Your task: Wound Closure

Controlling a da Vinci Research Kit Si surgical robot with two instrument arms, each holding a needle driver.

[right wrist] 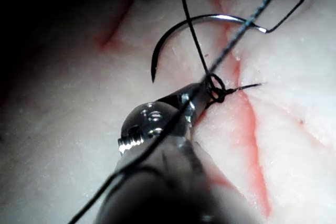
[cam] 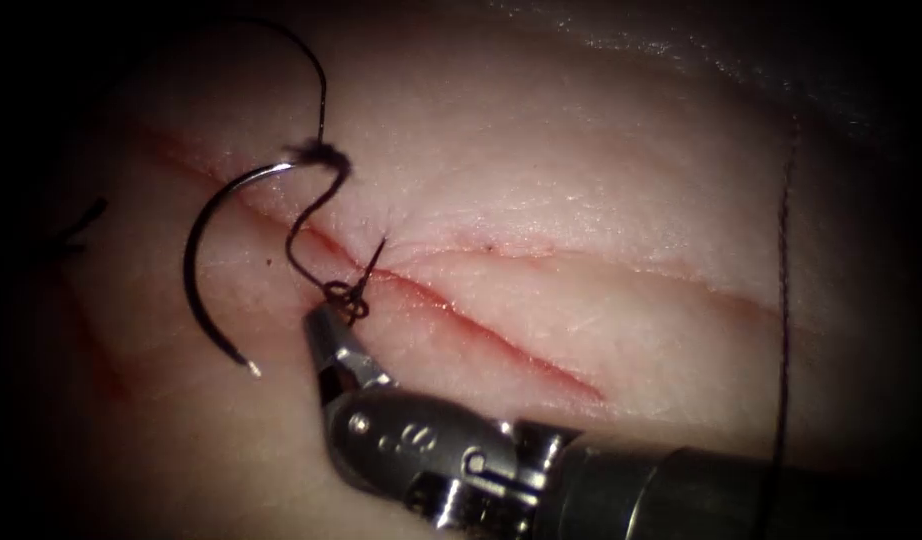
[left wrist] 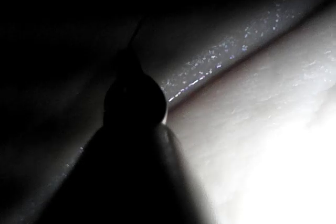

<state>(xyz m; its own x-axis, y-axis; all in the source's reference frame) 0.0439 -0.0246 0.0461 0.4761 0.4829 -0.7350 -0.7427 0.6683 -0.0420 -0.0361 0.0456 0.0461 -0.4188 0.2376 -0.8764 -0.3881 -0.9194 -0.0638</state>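
Right gripper [cam: 318, 322] at knot [cam: 347, 297] | needle [cam: 203, 262] loose on tissue [cam: 581, 200]

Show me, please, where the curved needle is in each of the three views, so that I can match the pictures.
Endoscope view: the needle lies free on the tissue, left of the cut, held by no tool.
Right wrist view: the needle arcs beyond the right tool.
Left wrist view: I cannot make the needle out.
Shared landmark: the knot on the cut at the right tool's tip, also in the right wrist view.
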